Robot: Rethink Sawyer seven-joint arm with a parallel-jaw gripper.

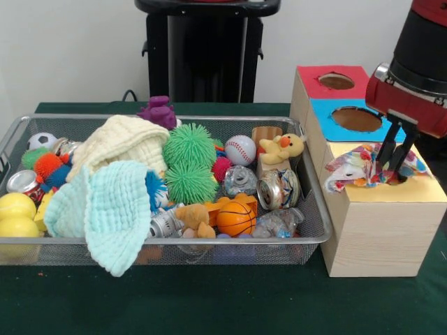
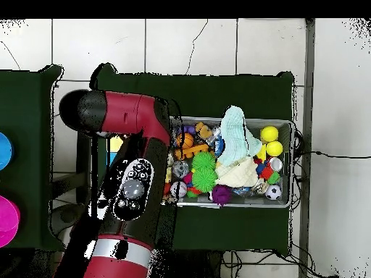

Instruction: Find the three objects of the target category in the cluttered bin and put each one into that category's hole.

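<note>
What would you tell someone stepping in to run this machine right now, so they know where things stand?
Gripper: over the yellow-topped box, fingers down on the patterned cloth; whether they are pinching it cannot be told.
Patterned cloth: bunched on the yellow top, covering where the hole would be, not yet pushed through.
Wire bin: still full of clutter; the mint cloth and cream cloth lie on top. No other patterned cloth shows.
Done: one cloth brought to its box.
Left: push it in, then take the mint and cream cloths off the clutter.

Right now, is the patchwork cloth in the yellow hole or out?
Out: the printed cloth lies bunched on the yellow box top, end effector at it.
</note>
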